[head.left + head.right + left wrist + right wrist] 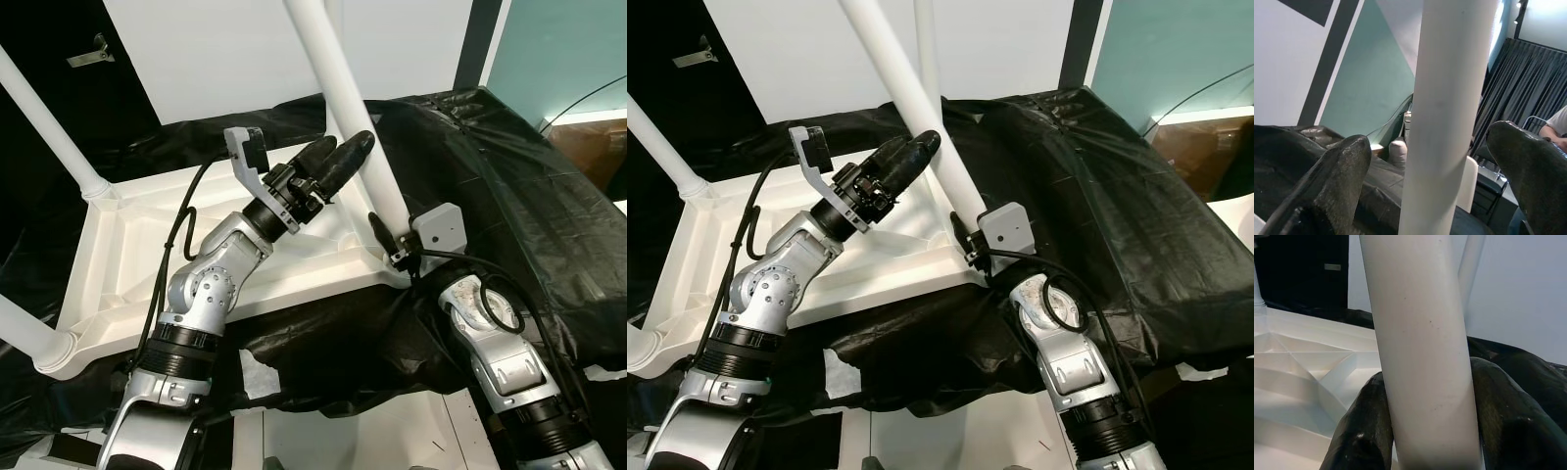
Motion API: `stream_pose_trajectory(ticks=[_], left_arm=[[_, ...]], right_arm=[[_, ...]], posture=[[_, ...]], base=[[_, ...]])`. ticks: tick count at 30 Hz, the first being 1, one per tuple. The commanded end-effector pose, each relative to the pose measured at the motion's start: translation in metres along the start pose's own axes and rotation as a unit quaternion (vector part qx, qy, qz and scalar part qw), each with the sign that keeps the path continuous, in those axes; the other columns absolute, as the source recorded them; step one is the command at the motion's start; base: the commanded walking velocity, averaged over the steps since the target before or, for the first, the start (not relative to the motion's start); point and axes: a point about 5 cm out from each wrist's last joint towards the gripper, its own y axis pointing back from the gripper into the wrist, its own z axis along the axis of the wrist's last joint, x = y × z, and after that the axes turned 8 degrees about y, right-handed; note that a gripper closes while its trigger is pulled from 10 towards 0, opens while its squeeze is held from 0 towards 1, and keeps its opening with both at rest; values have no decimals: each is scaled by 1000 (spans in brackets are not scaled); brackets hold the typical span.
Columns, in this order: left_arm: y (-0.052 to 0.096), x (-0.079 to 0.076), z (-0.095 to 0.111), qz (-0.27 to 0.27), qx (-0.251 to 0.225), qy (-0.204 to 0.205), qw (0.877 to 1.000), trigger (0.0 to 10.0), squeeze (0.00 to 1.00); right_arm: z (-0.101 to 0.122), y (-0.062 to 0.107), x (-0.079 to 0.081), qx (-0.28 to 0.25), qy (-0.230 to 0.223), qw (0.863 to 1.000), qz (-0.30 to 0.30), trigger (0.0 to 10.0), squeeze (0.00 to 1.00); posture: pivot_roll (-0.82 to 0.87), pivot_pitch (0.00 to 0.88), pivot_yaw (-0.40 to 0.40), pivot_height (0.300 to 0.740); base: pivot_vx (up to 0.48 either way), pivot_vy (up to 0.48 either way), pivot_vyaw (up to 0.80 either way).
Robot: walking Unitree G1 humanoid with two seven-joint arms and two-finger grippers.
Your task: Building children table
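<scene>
So the white plastic kids' table top [147, 264] was lying upside down on a surface covered in black plastic sheeting [509, 176], ribbed underside facing up, with white legs already sticking up from its corners. The nearest leg [358, 127] stood in the corner socket closest to the robot and leaned a bit. The right gripper [387, 240] was clamped tight around that leg right down by the socket, both fingers [1508, 421] pressed against it. The left gripper [338, 157] was higher up the same leg, fingers [1337, 181] spread with the leg between them, gaps on both sides in the left wrist view. A person's arm [1556, 128] showed off in the background.
</scene>
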Motion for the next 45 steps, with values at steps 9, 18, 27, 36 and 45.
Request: stream_pose_trajectory(ticks=[9, 18, 27, 36, 45], left_arm=[[-10, -20, 13, -178, -15, -43, 983, 10000, 0], [-13, -17, 27, -166, -49, -33, 984, 0, 0], [-11, -20, 22, -184, -46, -34, 981, 0, 0], [-11, -19, 22, -185, -51, -33, 981, 0, 0], [-11, -17, 19, -171, -49, -43, 983, 0, 0]], right_arm=[[-10, 8, 15, 40, 3, 998, 56, 10000, 0], [-18, 14, 9, 59, 5, 997, 42, 10000, 0], [-17, 13, 6, 64, 4, 997, 30, 10000, 0], [-12, 10, 1, 63, -10, 998, 17, 10000, 1000], [18, 2, -1, 67, -39, 997, 27, 10000, 0]], posture=[[-181, 9, 82, 740], [-183, 1, 86, 740], [-184, 2, 85, 740], [-184, 5, 78, 740], [-192, 14, 77, 740]], base=[[0, 0, 0], [0, 0, 0], [0, 0, 0], [0, 0, 0], [0, 0, 0]])
